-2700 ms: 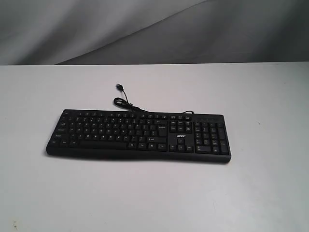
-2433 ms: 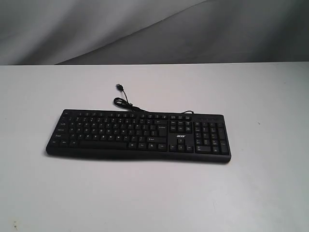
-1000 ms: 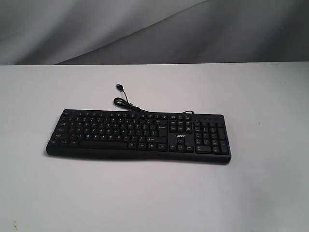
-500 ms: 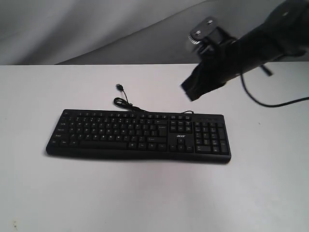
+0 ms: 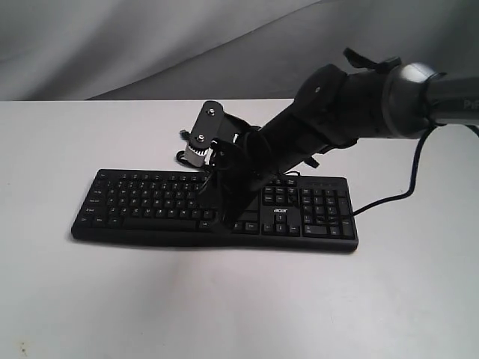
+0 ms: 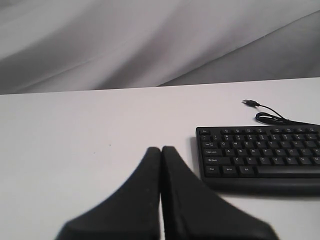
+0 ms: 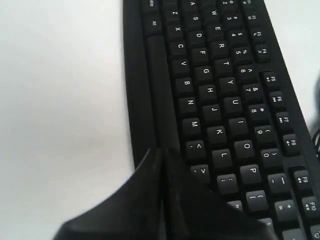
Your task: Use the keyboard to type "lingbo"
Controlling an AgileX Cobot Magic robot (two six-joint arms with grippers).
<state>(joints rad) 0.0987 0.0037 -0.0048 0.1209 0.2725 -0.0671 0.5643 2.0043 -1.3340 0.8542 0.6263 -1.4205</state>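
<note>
Left end effector [image 6: 161, 150]: fingers pressed together, empty, low over worktop [image 6: 75, 140], off the keyboard's [image 5: 150, 200] left end. Keyboard flat, mid-worktop. Right arm [image 5: 352, 105] slants down leftward; right end effector [image 5: 224, 218] closed tight, empty, tip by the space bar; contact unclear.

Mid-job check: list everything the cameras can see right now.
keyboard: one, black, flat on the table.
cable: one, thin, black, looped behind the keyboard, plug lying on the table.
table: one, white, under everything.
cloth: one, grey, backdrop behind the table.
right arm: one, black and silver, stretched from the right over the keyboard.
right hand: one, black, shut, above the keyboard's front edge by the space bar.
left hand: one, black, shut, apart from the keyboard.
</note>
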